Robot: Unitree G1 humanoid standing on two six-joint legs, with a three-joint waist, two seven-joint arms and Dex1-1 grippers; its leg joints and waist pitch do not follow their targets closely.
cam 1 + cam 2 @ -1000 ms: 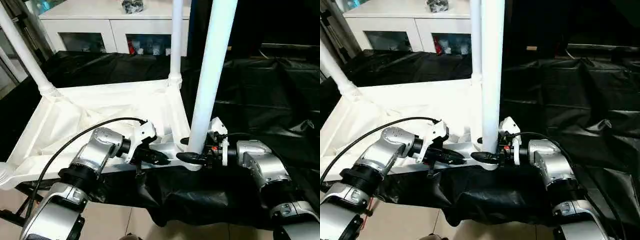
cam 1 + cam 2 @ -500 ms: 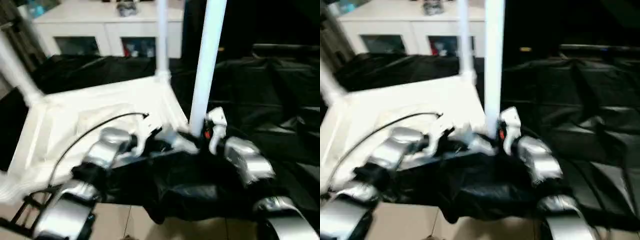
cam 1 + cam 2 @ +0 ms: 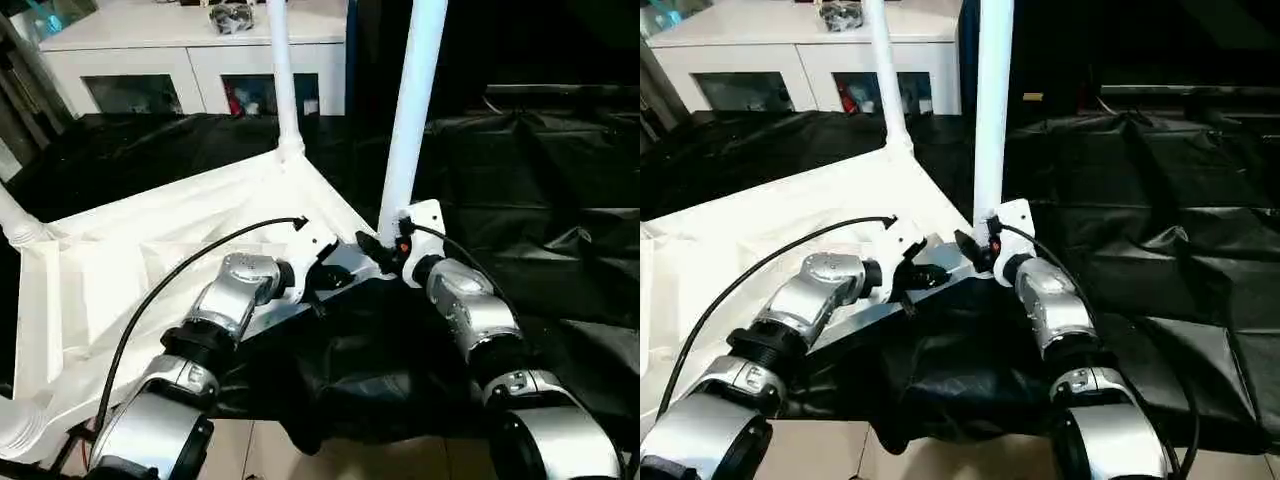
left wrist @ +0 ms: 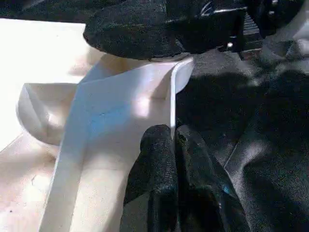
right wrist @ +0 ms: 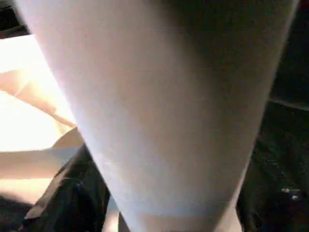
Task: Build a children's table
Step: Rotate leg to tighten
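i'm on the near-right leg [image 3: 410, 110] of the children's table [image 3: 140, 270], which lies upside down on the black-draped work table [image 3: 540, 170], its ribbed underside up, filling the 9 o'clock half of the head view. the far-corner leg [image 3: 280, 70] stands in its socket at about 12 o'clock, and another leg [image 3: 15, 222] shows at the 9 o'clock edge. my guess is this leg is in its corner socket but wants seating.

the right gripper [image 3: 378, 250] is at the foot of the near-right leg, jaws standing fairly wide with the tube between them; the wrist view has the leg pressed up close, yet i cannot tell whether the fingers truly clamp it. the right forearm runs up from 5 o'clock, wrist bent in toward the leg.

the left gripper [image 4: 175, 159] has its two fingers squeezed together, pinching the thin rim of the tabletop by that corner. its forearm comes from 7 o'clock, lying across the table's rim.

next i'd steady the top with the left and press or twist the leg down; a skewed push could tilt it out.
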